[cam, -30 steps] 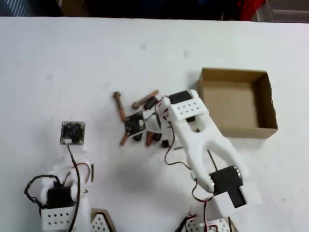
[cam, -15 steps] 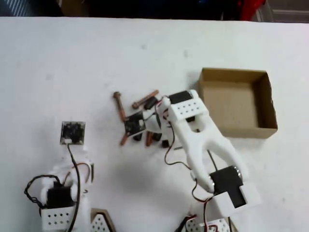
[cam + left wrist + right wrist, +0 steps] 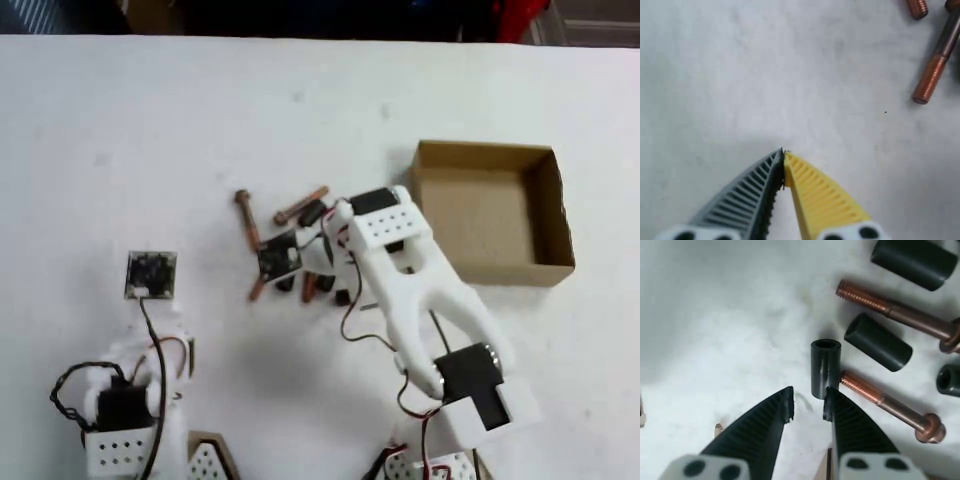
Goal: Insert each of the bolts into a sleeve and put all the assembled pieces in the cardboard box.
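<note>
Copper bolts (image 3: 245,215) and short black sleeves (image 3: 313,212) lie mixed in a pile at the table's middle. My right arm (image 3: 400,280) reaches from the near right edge over this pile. My right gripper (image 3: 808,402) is open by a narrow gap, just short of a black sleeve (image 3: 825,367) that lies with its bore showing. One bolt (image 3: 890,405) lies with its threaded end against that sleeve. More sleeves (image 3: 878,341) and another bolt (image 3: 895,312) lie beyond. My left gripper (image 3: 783,152) is shut on nothing over bare table, with two bolt ends (image 3: 935,75) farther off.
The open cardboard box (image 3: 485,147) stands to the right of the pile, with nothing inside it. My left arm (image 3: 125,410) sits at the near left. The white table runs bare to the far and left sides.
</note>
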